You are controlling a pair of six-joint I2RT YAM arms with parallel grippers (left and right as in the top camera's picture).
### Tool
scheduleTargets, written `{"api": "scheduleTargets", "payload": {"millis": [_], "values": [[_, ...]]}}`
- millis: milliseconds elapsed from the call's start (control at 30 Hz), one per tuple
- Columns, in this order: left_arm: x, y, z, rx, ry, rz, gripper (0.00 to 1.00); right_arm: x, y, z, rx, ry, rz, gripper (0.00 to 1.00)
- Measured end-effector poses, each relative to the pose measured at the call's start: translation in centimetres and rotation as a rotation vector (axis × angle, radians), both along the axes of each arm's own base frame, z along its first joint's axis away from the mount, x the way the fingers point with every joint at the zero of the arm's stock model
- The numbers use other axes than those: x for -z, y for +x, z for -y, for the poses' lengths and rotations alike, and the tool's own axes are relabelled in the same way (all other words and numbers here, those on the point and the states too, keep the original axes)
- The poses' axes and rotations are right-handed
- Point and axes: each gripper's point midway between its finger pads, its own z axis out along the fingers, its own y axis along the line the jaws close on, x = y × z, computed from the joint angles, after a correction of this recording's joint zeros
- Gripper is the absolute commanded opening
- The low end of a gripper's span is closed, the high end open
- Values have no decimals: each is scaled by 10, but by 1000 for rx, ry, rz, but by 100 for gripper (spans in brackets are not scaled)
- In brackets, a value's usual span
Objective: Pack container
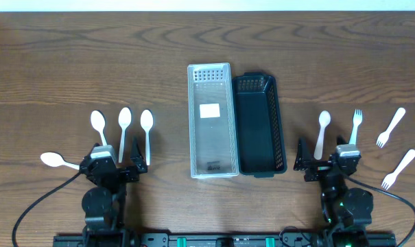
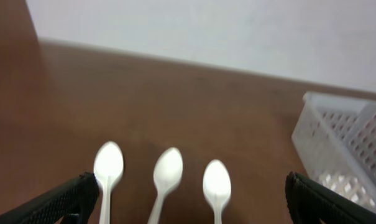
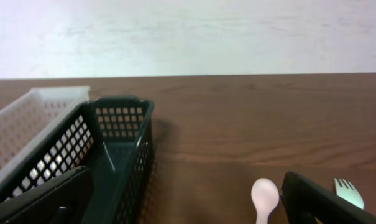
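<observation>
White basket (image 1: 214,144) and black basket (image 1: 258,140) were set side by side, touching, at surface (image 1: 56,62) centre, long axes running away from robot. Left hand (image 1: 113,167) and right hand (image 1: 326,163) were held spread, empty. Spoons (image 1: 125,118) were seen left, bowls pointing away.

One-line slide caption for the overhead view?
Clear basket beside black basket mid-table; white spoons and forks flank them; left gripper and right gripper open, empty.

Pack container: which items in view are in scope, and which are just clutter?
In scope: white basket, black basket, four left spoons, right spoon, three forks.
Lying about: nothing visible; everything else is bare table.
</observation>
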Motion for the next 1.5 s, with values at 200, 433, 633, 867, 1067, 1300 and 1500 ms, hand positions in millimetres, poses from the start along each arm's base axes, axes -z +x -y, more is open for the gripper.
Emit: {"api": "scheduleTargets", "payload": {"millis": [200, 433, 633, 867, 1067, 1300, 1500], "values": [[-3, 5, 0, -13, -47, -168, 98, -35, 7, 29, 136, 20, -75, 99], [-46, 42, -1, -24, -53, -398, 98, -43, 39, 61, 225, 58, -469, 99], [-19, 59, -1, -32, -53, -721, 98, -33, 66, 68, 198, 82, -898, 99], [8, 49, -1, -36, -52, -903, 98, -7, 105, 73, 152, 77, -1100, 99], [9, 47, -1, -36, -52, -912, 98, 44, 105, 81, 186, 59, -1260, 97], [9, 47, -1, -36, -52, -912, 98, 103, 104, 83, 197, 62, -1418, 82], [9, 47, -1, -36, -52, -912, 98, 131, 102, 90, 242, 47, -1481, 82]]}}
